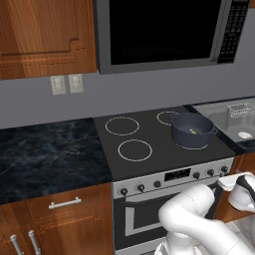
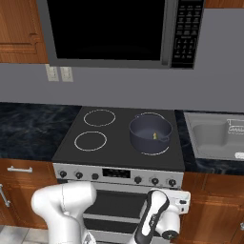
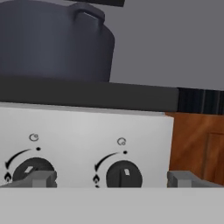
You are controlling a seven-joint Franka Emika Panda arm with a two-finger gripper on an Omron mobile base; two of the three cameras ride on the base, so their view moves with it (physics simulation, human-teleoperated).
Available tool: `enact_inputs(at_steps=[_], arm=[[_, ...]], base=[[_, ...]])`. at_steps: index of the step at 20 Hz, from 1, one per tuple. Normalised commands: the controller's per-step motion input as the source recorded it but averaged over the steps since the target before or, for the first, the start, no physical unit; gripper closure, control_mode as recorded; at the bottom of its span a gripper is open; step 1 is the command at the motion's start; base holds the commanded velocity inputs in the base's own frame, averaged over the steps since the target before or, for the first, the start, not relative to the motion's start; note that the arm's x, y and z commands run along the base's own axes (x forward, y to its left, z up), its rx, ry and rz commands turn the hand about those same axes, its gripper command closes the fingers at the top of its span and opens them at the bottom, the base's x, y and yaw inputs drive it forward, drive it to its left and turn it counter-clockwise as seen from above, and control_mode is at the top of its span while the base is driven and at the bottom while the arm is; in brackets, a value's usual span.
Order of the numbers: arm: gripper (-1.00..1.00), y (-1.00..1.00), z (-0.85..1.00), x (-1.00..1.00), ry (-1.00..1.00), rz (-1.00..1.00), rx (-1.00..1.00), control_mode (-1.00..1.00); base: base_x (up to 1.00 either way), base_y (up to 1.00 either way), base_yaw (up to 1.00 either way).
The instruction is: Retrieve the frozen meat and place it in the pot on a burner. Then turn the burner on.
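The frozen meat (image 2: 155,136) lies in the pot (image 2: 150,133), right of centre; the gripper (image 3: 111,178), jaws released, faces a stove knob (image 3: 124,175) at the frame's bottom.

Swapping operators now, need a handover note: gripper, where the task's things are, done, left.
Gripper: open, holding nothing, low at the stove's front panel, fingers on either side of the rightmost knob, not touching it.
Pot: on the front right burner of the cooktop.
Meat: small scrap lying inside the pot.
Done: meat is in the pot on a burner.
Left: close on the knob and turn it. Judging from the hand view it likely serves a right-side burner, but check its marking before turning.
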Motion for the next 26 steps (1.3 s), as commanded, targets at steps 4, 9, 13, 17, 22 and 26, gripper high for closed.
enact_inputs(at_steps=[4, 9, 13, 17, 22, 26], arm=[[-1.00, -0.04, -0.04, 0.00, 0.00, 0.00, 0.00, -1.00], [-1.00, -0.19, 0.00, 0.07, 0.00, 0.00, 0.00, -1.00], [-1.00, -0.18, 0.00, 0.07, 0.00, 0.00, 0.00, -1.00], [-1.00, -0.01, 0.00, 0.01, 0.00, 0.00, 0.00, -1.00], [-1.00, 0.00, 0.00, 0.00, 0.00, 0.00, 0.00, -1.00], [-1.00, 0.00, -0.01, 0.00, 0.00, 0.00, 0.00, -1.00]], base=[[0.00, 0.00, 0.00], [0.00, 0.00, 0.00], [0.00, 0.00, 0.00], [0.00, 0.00, 0.00], [0.00, 0.00, 0.00], [0.00, 0.00, 0.00]])
